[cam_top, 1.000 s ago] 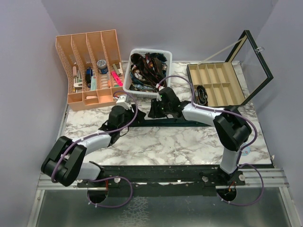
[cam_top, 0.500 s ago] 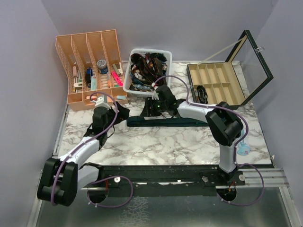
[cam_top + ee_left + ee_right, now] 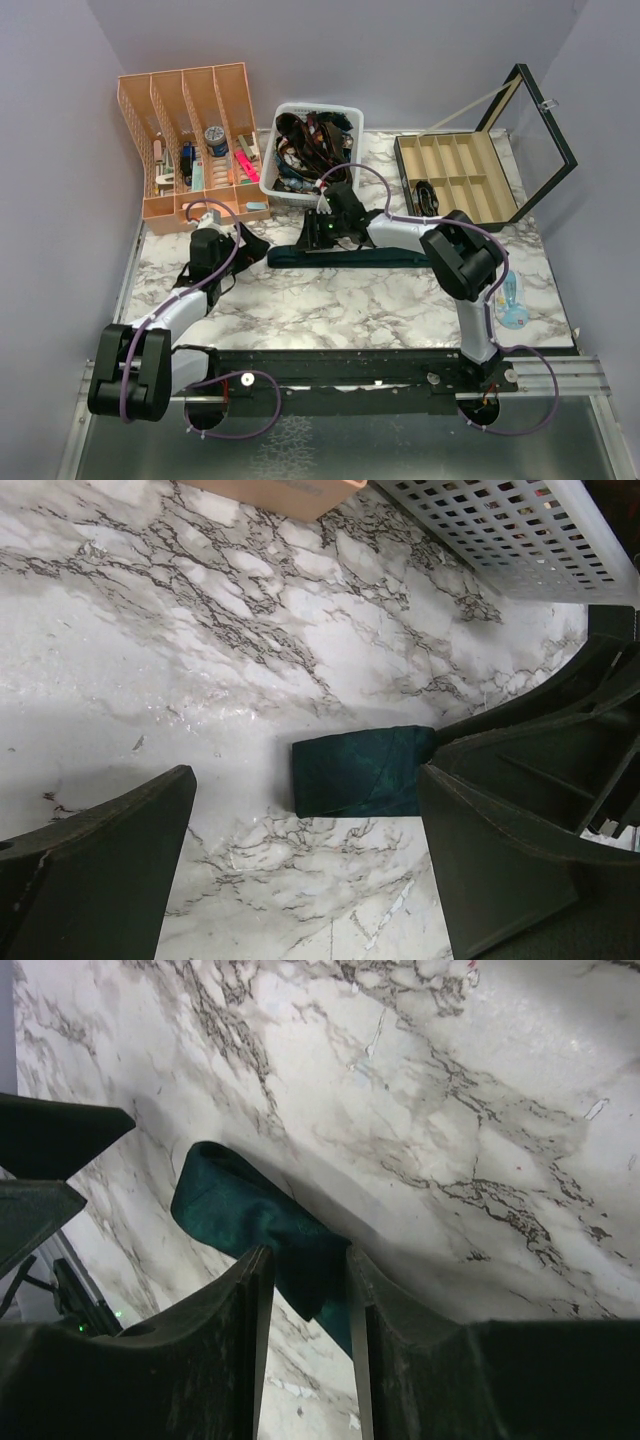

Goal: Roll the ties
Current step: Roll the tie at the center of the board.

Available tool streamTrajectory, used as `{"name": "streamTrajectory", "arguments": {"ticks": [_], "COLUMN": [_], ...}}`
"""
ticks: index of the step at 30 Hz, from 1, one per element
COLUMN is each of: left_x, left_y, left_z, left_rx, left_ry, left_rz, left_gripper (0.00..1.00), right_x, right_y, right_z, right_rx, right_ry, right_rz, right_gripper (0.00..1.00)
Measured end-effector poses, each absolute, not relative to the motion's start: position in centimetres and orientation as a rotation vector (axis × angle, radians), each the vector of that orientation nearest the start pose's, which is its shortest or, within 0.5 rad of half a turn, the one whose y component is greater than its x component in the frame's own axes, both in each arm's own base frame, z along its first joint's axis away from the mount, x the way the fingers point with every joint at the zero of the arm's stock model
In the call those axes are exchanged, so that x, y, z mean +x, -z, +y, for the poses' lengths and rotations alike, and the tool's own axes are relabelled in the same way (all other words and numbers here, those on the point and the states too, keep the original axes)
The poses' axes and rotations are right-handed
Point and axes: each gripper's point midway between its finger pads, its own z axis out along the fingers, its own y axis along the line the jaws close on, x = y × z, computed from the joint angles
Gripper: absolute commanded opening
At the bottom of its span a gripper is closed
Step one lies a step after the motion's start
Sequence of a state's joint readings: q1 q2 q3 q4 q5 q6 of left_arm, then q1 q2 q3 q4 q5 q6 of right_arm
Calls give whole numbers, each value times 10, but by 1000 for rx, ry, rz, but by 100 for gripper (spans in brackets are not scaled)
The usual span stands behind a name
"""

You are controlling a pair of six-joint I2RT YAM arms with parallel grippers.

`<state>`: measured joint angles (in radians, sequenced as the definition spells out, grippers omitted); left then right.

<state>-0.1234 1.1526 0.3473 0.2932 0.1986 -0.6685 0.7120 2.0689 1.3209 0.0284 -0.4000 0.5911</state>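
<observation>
A dark teal tie (image 3: 375,258) lies flat across the middle of the marble table, its left end folded over. In the left wrist view that blunt folded end (image 3: 360,770) lies on the marble just ahead of my left gripper (image 3: 300,860), which stands wide open with only bare marble between its fingers. From above, the left gripper (image 3: 245,240) sits a little left of the tie. My right gripper (image 3: 318,232) is down on the tie's left part. Its fingers (image 3: 240,1300) close on a fold of the tie (image 3: 250,1220).
A white basket (image 3: 335,110) full of tangled ties stands at the back centre, with its perforated wall (image 3: 500,530) near the left gripper. An orange desk organiser (image 3: 190,140) is at the back left. An open compartment box (image 3: 455,180) with a raised lid is at the back right. A small blue item (image 3: 512,305) lies at the right.
My left gripper has opened wide and drawn back to the left, off the tie. The right gripper has slid left along the tie toward its folded end.
</observation>
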Motion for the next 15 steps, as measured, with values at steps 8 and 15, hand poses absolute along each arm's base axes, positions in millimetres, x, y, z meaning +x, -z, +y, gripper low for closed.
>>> {"name": "streamTrajectory", "arguments": {"ticks": [8,15], "left_x": [308,307], "left_y": [-70,-68], "left_z": [-101,-102], "left_rx": [-453,-464], "left_ry": [700,707], "left_rz": [2111,2121], "left_gripper": [92,92], "right_x": [329,325], "right_y": [-48,-50], "right_z": [405,402], "right_rx": [-380,-364], "right_ry": [-1097,-1113], "right_rz": [2462,2449], "right_gripper": [16,13]}}
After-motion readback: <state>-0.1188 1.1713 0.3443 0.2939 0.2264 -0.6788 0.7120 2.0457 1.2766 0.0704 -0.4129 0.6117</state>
